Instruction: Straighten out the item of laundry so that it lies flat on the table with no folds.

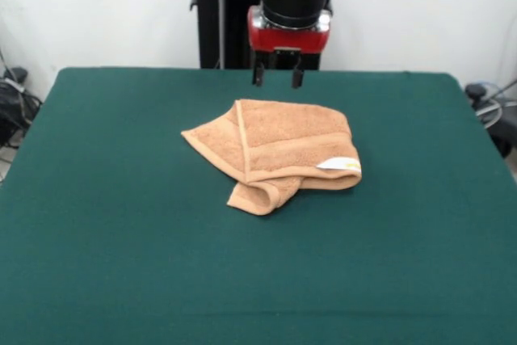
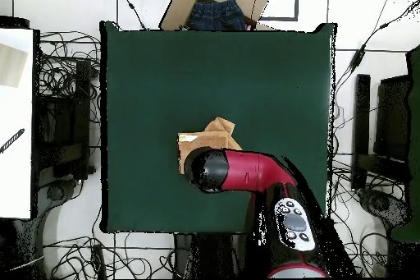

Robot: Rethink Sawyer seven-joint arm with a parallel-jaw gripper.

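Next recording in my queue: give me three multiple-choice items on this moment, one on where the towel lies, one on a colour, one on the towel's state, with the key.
1. Where does the towel lie on the table?
A. near the middle
B. hanging over an edge
C. in a corner

2. What colour is the tag on the towel?
A. blue
B. white with a gold mark
C. black

3. What state is the towel in?
A. spread flat
B. rolled into a tube
C. folded over itself and rumpled

Key: 1 A, green cloth shows on all sides of it in the front view. 2 B, the tag shows pale at the towel's edge. 3 C, layers overlap and one corner curls under, while the gripper hangs above its far edge.
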